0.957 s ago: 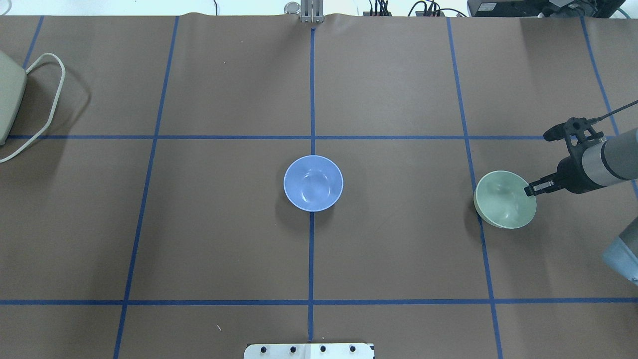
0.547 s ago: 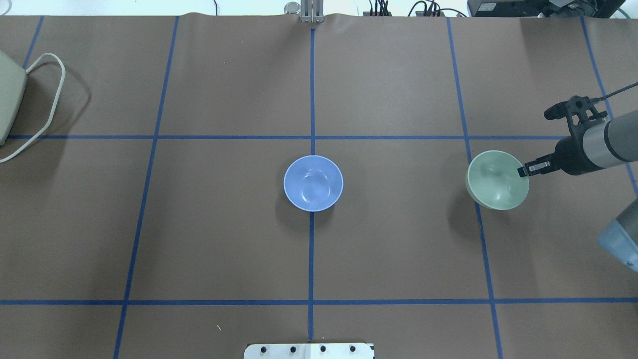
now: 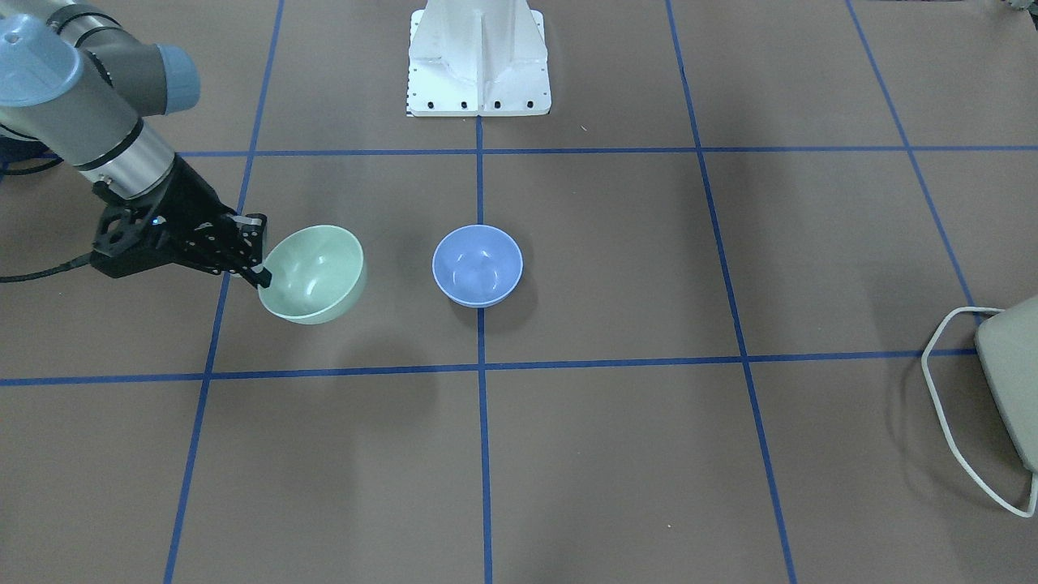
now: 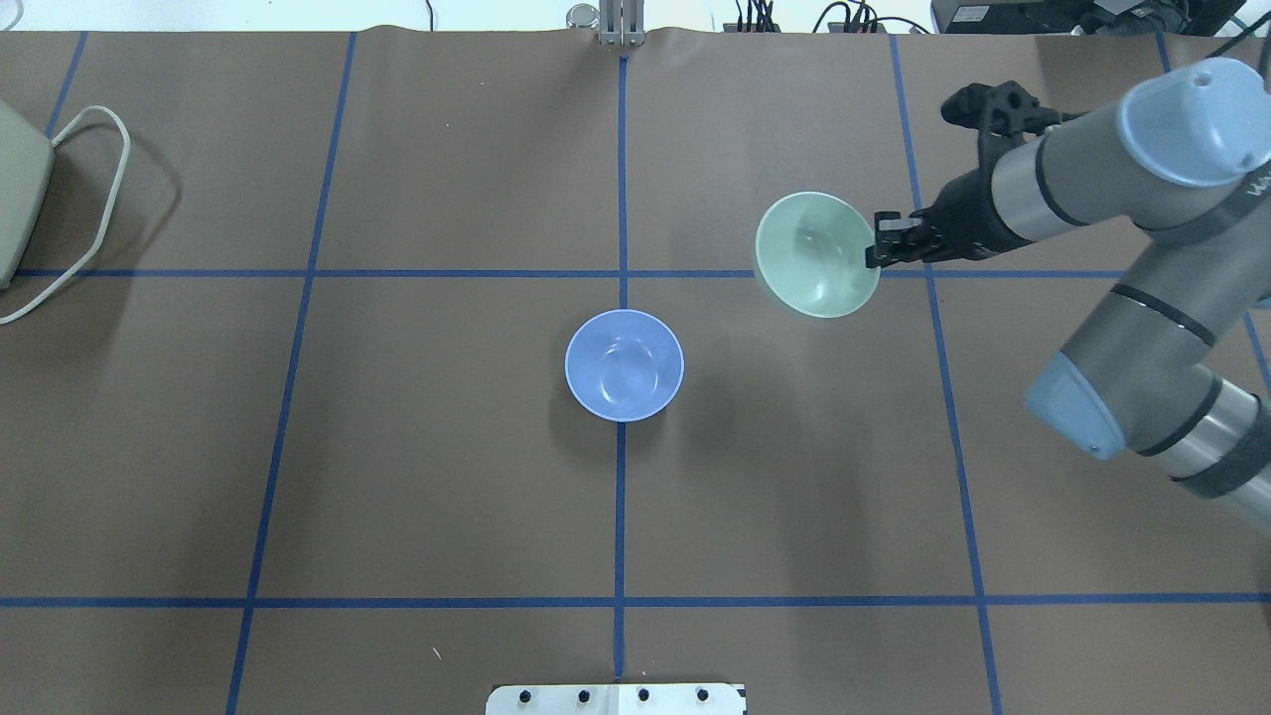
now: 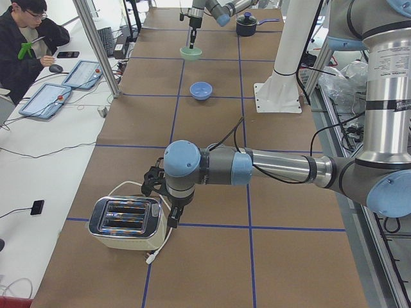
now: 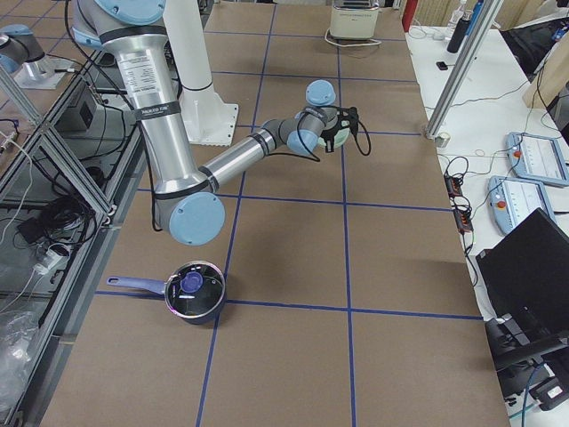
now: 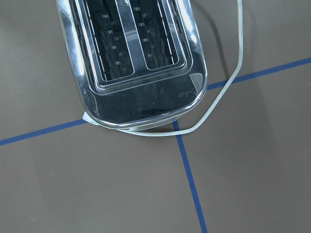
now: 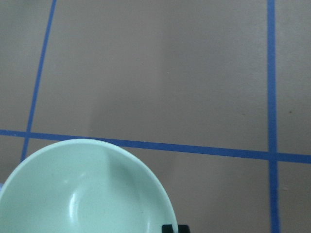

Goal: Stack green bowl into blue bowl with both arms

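Note:
The green bowl (image 4: 814, 256) hangs in the air, tilted, with its shadow on the table below. My right gripper (image 4: 874, 254) is shut on its right rim; the front view shows the same grip (image 3: 261, 276) on the bowl (image 3: 315, 272). The rim also shows in the lower left of the right wrist view (image 8: 82, 194). The blue bowl (image 4: 624, 364) sits upright and empty at the table's centre, to the left of and nearer me than the green bowl. My left gripper (image 5: 171, 218) hovers beside the toaster, seen only from the side. I cannot tell whether it is open or shut.
A chrome toaster (image 7: 131, 58) with a white cord (image 4: 94, 209) stands at the table's left end. A dark pot (image 6: 191, 294) sits at the right end. The white robot base (image 3: 478, 61) is at my edge. Blue tape lines cross the brown table.
My right gripper has lifted the green bowl and carried it left and toward the far side, closer to the blue bowl. The blue bowl has not moved.

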`<state>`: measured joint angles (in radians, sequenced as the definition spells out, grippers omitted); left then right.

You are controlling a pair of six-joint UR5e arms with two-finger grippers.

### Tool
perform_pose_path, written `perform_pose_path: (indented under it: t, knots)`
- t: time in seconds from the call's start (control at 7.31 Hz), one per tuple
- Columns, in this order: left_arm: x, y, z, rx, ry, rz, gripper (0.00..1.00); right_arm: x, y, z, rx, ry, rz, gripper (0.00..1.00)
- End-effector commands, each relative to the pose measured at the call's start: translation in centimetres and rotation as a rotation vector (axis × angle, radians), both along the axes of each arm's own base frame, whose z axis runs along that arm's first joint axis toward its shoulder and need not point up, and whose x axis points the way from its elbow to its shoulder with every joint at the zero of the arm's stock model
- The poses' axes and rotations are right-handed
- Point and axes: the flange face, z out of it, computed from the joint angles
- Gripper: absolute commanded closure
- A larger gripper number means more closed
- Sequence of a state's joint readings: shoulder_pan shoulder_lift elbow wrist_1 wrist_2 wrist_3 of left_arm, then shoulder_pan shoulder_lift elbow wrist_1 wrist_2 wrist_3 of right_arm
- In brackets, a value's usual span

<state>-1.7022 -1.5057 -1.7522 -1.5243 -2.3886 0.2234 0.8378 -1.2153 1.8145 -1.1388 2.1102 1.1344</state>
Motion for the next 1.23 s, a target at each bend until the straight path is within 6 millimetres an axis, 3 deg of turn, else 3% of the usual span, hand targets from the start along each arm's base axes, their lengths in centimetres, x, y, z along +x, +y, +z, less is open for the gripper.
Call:
perform_pose_path:
  t: [0.0, 0.14, 0.27, 0.41, 0.55, 1.09]
  knots:
    - [0.5, 0.7, 0.6, 0.014, 0.000, -0.040, 0.02, -8.1, 2.4, -8.0, -0.082, 0.040, 0.010, 1.00]
    - [0.6, 0.9, 0.8, 0.012, 0.002, -0.039, 0.02, -12.2, 4.8, -9.3, -0.081, 0.092, 0.022, 1.00]
    - [0.6, 0.9, 0.9, 0.010, 0.002, -0.039, 0.02, -15.0, 6.7, -10.5, -0.098, 0.105, 0.020, 1.00]
    - [0.6, 1.0, 0.9, 0.010, 0.002, -0.039, 0.02, -18.2, 7.3, -11.3, -0.125, 0.123, 0.019, 1.00]
    - [0.6, 1.0, 1.0, 0.009, 0.002, -0.039, 0.02, -19.9, 7.5, -10.6, -0.121, 0.153, 0.027, 1.00]
    - [0.6, 1.1, 1.1, 0.008, 0.002, -0.038, 0.02, -20.5, 7.2, -7.8, -0.132, 0.201, 0.020, 1.00]
